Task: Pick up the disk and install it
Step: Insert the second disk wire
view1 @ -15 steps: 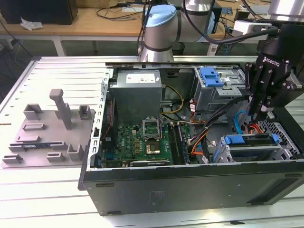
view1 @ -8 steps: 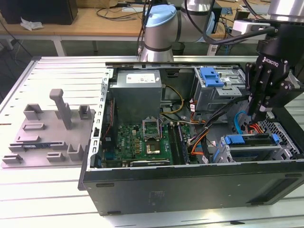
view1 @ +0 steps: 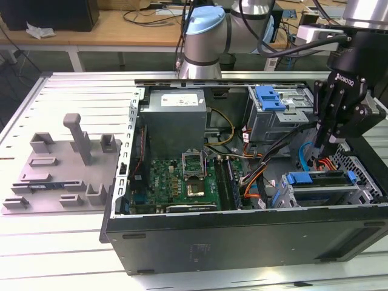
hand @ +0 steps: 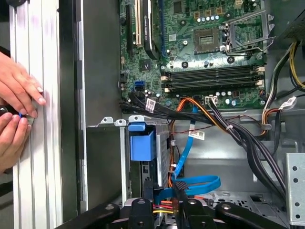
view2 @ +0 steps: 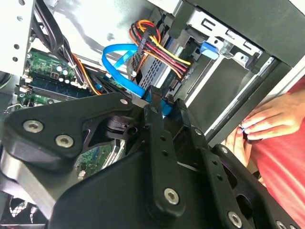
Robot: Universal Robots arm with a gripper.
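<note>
no legible text worth reporting

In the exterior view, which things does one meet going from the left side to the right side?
Grey fixture plate → power-supply box → blue latch on the drive cage → gripper, reaching down into the case.

Tool [view1: 320, 147] low, pointing down, fingers [view2: 157, 138] close together.

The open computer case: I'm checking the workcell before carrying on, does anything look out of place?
Yes. A person's hands hold a small dark object at the edge of the metal table right beside the computer case while the gripper is down among the cables by the drive bay. In the second wrist view the hands sit just outside the case wall.
</note>
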